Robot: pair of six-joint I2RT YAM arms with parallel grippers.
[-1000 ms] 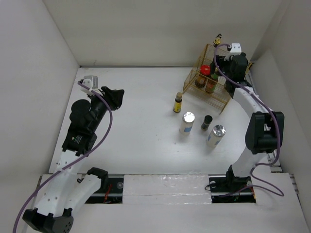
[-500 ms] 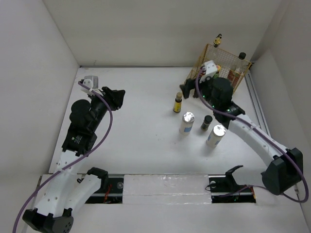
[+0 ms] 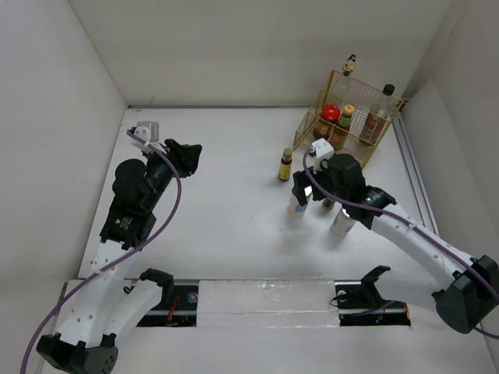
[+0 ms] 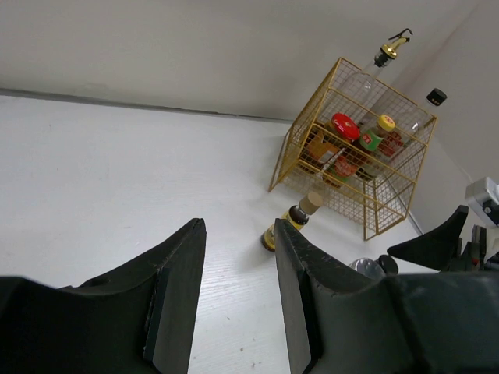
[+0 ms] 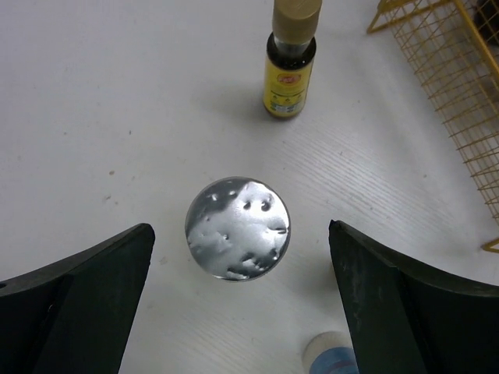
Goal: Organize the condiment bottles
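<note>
Right claw jaws wide apart, straddling silver-capped bottle from above, a gap on each side, no contact. From the top view the claw hides only the upper part of that bottle. Second white bottle half covered by the right arm. White-and-blue top cut off by the frame's bottom edge, can't tell what it is. Left claw jaws a narrow gap apart, holding nothing, over the left side, well apart from the bottles.

Bare tabletop open to the left and near side. Gold wire basket in far right corner, close to the walls. Inside: red-capped jar, yellow-capped bottle, black-capped clear bottle. Gold-spout bottle at far corner, inside or behind, can't tell.

Small brown bottle stands just left of basket; yellow label, red mark, text unreadable. Basket labels too small.
</note>
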